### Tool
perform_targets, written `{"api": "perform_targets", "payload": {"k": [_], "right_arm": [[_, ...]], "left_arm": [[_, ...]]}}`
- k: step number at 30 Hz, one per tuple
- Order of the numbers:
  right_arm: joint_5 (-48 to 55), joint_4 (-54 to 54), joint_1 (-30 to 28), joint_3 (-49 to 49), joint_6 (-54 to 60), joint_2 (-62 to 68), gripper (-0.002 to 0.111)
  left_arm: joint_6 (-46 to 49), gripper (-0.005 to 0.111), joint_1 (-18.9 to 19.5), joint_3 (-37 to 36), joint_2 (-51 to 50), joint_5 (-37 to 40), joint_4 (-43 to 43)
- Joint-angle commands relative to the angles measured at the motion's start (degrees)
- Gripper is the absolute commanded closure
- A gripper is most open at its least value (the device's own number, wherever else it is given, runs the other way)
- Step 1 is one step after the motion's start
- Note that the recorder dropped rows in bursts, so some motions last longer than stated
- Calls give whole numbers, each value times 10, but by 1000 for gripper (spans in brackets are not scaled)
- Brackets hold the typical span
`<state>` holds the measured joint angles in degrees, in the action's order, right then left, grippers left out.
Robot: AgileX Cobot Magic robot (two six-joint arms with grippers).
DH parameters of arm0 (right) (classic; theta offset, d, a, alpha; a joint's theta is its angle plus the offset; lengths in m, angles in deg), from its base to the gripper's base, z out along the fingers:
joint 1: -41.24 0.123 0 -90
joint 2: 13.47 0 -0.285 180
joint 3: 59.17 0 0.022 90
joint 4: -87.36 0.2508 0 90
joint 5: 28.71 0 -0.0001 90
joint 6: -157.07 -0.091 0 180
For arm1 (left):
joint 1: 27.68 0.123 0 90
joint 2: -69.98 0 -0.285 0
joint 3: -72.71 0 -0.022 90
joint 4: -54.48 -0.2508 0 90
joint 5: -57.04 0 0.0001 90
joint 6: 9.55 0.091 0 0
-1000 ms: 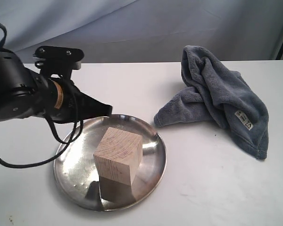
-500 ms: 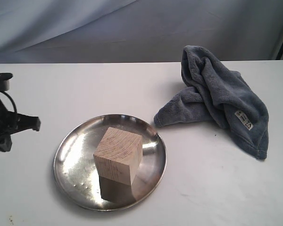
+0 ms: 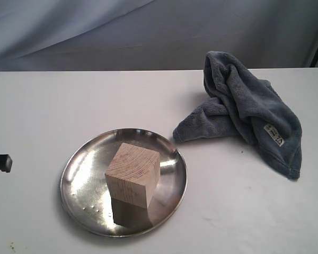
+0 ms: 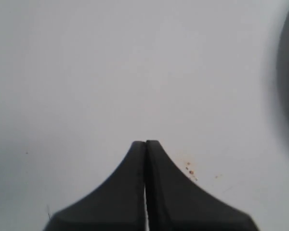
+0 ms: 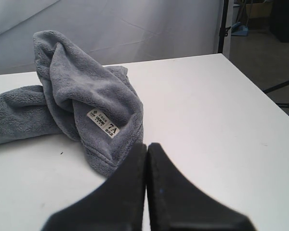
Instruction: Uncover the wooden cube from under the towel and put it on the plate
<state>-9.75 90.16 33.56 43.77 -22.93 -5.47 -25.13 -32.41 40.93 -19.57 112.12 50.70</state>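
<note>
While the fingers of my left gripper (image 4: pixel 145 144) and right gripper (image 5: pixel 146 147) press together, holding nothing, the matte white bench (image 3: pixel 69 100) meets a draped grey-blue backdrop (image 3: pixel 148 32). Toward its left edge, the pale, grainy wooden cube (image 3: pixel 132 173) stands on the shiny round steel plate (image 3: pixel 82 180). The plush towel (image 3: pixel 244 106) lies crumpled near the right edge.
</note>
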Motion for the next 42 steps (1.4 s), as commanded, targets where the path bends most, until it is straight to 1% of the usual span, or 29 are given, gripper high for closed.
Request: {"api": "perform_targets", "payload": {"k": [1,9,16,22,26,29,33,34,37,42], "right_arm": [[0,-5,-2,-2,0,-2,108],[0,-5,-2,-2,0,-2,108],[0,-5,-2,-2,0,-2,108],[0,-5,-2,-2,0,-2,108],[0,-5,-2,-2,0,-2,108],[0,-5,-2,-2,0,-2,108],[0,-5,-2,-2,0,-2,108],[0,-5,-2,-2,0,-2,108],[-3,-5,-2,-2,0,-2,108],[-3,-5,-2,-2,0,-2,108]], "left_arm": [[-16,107,2,-46,60,-7,7],[-24,107,2,-107,166,-7,7],[-24,107,2,-119,290,-8,7],[-24,107,2,-119,476,-20,2],[-24,107,2,-119,619,-65,-13],[-16,107,2,-119,703,-82,-18],[-7,107,2,-119,818,-129,-46],[-7,107,2,-119,818,-150,-55],[-6,107,2,-112,818,-164,-71],[-7,107,2,-137,818,-223,-119]]}}
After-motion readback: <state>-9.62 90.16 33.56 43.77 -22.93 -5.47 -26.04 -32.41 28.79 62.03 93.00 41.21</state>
